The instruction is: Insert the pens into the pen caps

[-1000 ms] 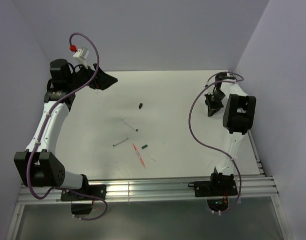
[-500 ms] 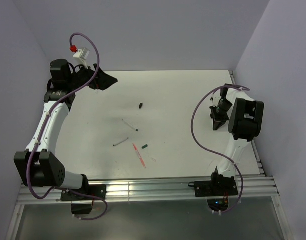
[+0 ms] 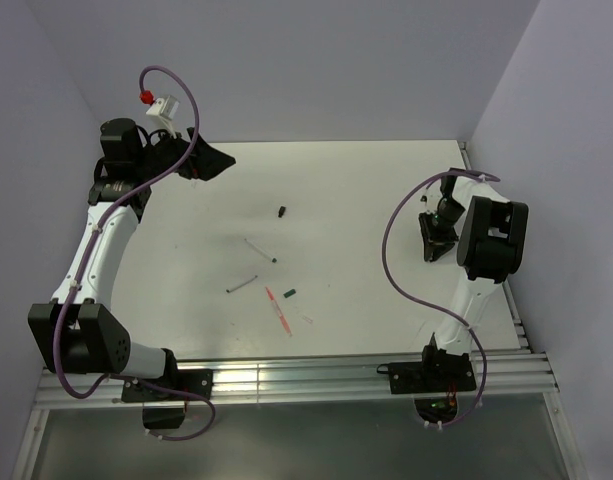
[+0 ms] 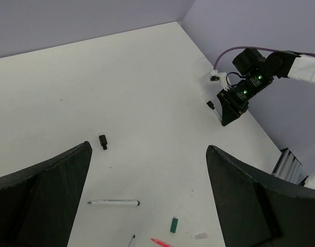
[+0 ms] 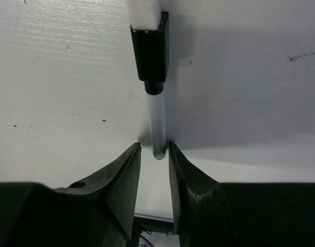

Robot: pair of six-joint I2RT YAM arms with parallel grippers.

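Two whitish pens [image 3: 261,249] [image 3: 243,284] and a red-pink pen [image 3: 278,309] lie loose at the table's middle. The black cap [image 3: 283,211], green cap [image 3: 289,294] and pale clear cap [image 3: 307,320] lie apart from them. The left wrist view shows the black cap [image 4: 102,141], one white pen [image 4: 113,203] and the green cap [image 4: 173,224]. My left gripper [image 3: 211,160] [image 4: 148,146] is open and empty, high at the far left. My right gripper [image 3: 433,238] [image 5: 154,149] is at the right, its tips opening round the end of a thin grey stick [image 5: 157,121] with a black block [image 5: 149,54] at its far end.
The table's right edge and the side wall are close beside my right arm [image 3: 486,235]. A purple cable [image 3: 391,250] loops off that arm over the table. Rails [image 3: 316,375] run along the near edge.
My right arm has swung nearer and a little to the right. The left arm, pens and caps have not moved.
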